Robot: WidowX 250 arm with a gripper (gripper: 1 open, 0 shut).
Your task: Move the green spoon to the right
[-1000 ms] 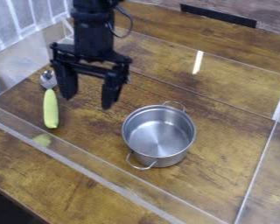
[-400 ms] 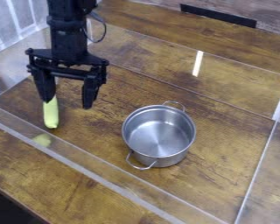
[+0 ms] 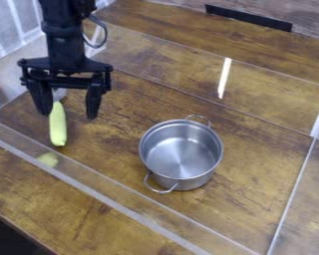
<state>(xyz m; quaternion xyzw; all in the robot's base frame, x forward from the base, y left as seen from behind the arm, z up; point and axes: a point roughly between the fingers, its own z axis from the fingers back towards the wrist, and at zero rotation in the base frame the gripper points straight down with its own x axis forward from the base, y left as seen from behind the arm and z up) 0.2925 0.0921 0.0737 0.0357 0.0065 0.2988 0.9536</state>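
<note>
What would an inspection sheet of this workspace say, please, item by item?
Surface: brown wood-look table, with a short pale strip lying on it.
Job's things: green spoon at the left of the picture, handle toward the camera, its bowl end partly hidden by the gripper.
Clutter: round steel pot with two side handles, right of the spoon, nothing seen inside.
Gripper: black, fingers spread open, above the spoon; contact cannot be told from this view.
Cables: a black cable looping at the right side of the arm, above the gripper.
Surroundings: clear see-through edging along the near left side; a dark slotted strip at the far edge.
</note>
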